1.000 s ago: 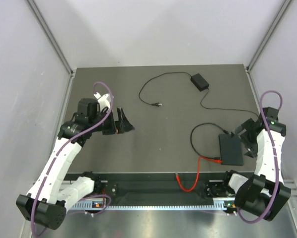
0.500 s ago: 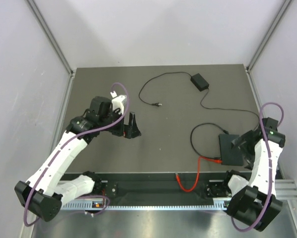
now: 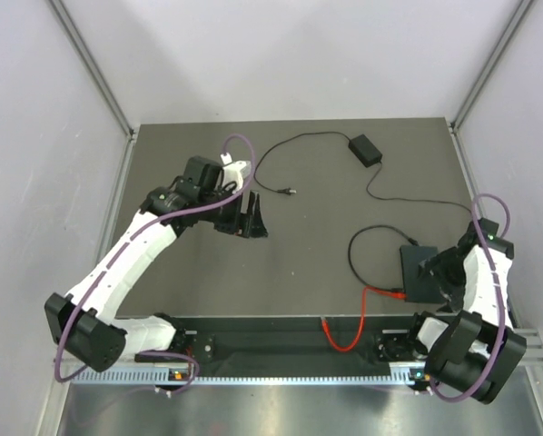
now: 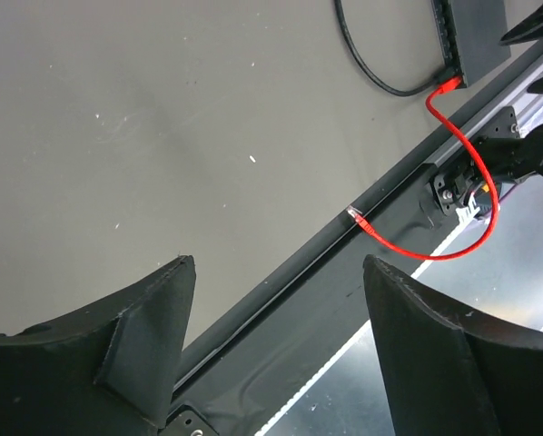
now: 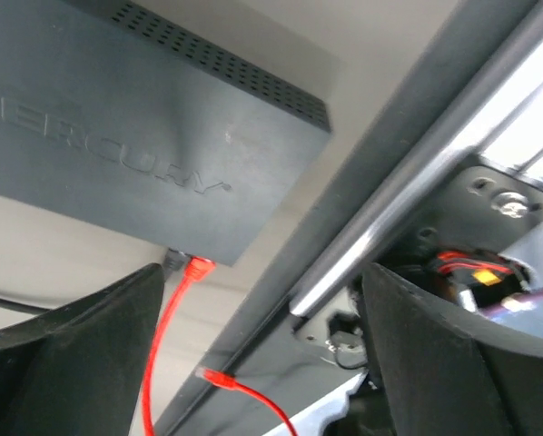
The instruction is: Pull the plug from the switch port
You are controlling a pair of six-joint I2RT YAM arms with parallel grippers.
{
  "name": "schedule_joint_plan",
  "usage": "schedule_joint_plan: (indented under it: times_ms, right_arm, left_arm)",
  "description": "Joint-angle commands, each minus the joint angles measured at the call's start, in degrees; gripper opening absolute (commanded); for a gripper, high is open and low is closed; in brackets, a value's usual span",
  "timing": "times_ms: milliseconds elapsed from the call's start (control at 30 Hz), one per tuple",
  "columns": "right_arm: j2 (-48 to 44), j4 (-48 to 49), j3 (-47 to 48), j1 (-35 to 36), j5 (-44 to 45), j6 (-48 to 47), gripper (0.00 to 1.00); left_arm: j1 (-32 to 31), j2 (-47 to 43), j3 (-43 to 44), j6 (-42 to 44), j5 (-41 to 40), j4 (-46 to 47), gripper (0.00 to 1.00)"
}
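While plug sits in box marked "ERCURY" | left hand wide | right hand wide

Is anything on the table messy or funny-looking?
Yes. The thin red cable plugged into the flat black box droops over the near edge of the table, its free end lying on the front rail. The small black power brick has a thin cord ending in an unconnected plug.

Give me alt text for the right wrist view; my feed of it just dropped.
A red plug sits in the edge of a flat black switch box, right beside a black cable plug. The right gripper's fingers stand open in the foreground, holding nothing. The table's metal edge rail runs diagonally at right.
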Motion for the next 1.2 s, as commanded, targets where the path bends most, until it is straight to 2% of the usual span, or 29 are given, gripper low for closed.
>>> schedule_joint_plan:
  times_ms: [0,233,533,633,833,1033,1167]
  right_arm:
    - [1.0,7.7,-2.9,-0.1,-4.7,2.7,0.87]
    - [2.2,13.7,-3.4,5.4,-5.9,4.4,0.86]
    - [10.3,18.8,-2.8,8.6,-12.7,2.5,0.85]
    - [13.3,19.5,0.3,9.9,-14.0,0.2,0.82]
    - [17.4,18.2,4.6,10.5,-16.6,-2.6,0.82]
    - [14.1,13.9,5.7,10.8,-9.2,-3.8,0.82]
    - [17.7,14.1,9.8,10.8,-7.6,-8.7,0.83]
  left_arm:
    - [-1.7,1.8,4.2,0.0,-0.3,-2.3,0.79]
    - [-9.5,8.3,10.7,-1.8,-6.0,-0.8,0.78]
    - [-17.6,18.6,14.6,-4.7,-2.4,10.5,0.76]
    - [-19.6,22.6,16.3,-5.3,-1.4,12.3,0.75]
    - [-23.3,29.2,20.1,-7.0,0.7,15.7,0.74]
    - [-24.4,32.8,21.9,-6.7,2.9,16.4,0.73]
    - [-24.4,32.7,21.2,-5.4,4.3,15.7,0.73]
